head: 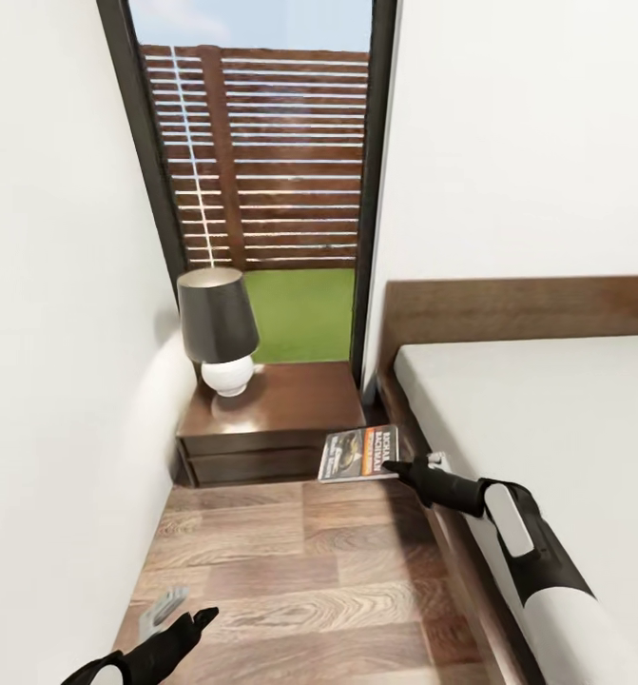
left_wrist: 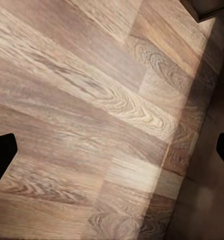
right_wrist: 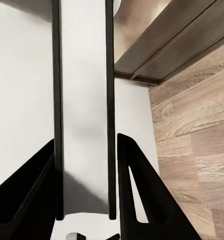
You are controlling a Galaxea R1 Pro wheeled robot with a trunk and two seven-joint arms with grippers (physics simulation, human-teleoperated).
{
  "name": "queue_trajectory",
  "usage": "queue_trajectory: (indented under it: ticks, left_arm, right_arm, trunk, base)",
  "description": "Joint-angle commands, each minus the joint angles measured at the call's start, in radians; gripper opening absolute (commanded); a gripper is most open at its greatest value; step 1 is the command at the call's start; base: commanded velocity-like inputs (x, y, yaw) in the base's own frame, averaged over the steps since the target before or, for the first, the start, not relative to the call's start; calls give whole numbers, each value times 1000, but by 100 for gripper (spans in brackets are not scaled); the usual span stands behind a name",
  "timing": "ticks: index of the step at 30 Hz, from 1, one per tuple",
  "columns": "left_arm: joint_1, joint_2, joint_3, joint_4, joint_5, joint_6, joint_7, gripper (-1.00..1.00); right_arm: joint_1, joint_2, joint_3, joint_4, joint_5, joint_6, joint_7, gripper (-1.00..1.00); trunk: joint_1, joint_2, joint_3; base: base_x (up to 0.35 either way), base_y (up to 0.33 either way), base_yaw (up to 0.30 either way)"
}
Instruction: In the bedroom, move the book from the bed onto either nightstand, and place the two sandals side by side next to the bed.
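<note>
Your right gripper (head: 395, 468) clamps thick hardcover book (head: 358, 454), glossy dark cover, over glossy brown nightstand (head: 279, 400). Left gripper (head: 203, 619) open, empty, above wood-grain plank floor (head: 299, 571).

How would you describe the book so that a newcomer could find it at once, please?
Find the bed, then the nightstand beside its headboard. The book is held in the air at the nightstand's front corner by the right gripper, the only thing with a printed cover.

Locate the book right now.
Head view: the book is held by the right gripper, in the air at the nightstand's front right corner, beside the bed.
</note>
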Motion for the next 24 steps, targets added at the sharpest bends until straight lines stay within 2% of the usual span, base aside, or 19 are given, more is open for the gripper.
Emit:
queue_trajectory:
  ticks: [1,7,13,24]
  left_arm:
    - [0,1,-1,-1,8,3,5,100]
    - [2,0,-3,10,6,2,6,100]
    - [2,-1,-6,29,5,2,6,100]
    - [2,1,-2,35,5,2,5,100]
  right_arm:
    - [-5,3,0,9,-2,6,8,-100]
    - [-15,12,13,31,-2,-5,11,-100]
    - [-20,14,47,41,-3,-22,11,-100]
    - [-22,14,57,45,-1,-28,7,-100]
  trunk:
    - [0,0,-1]
    - [0,0,-1]
    - [0,0,-1]
    - [0,0,-1]
  base:
    - [329,0,0]
    - [329,0,0]
    - [329,0,14]
    - [329,0,215]
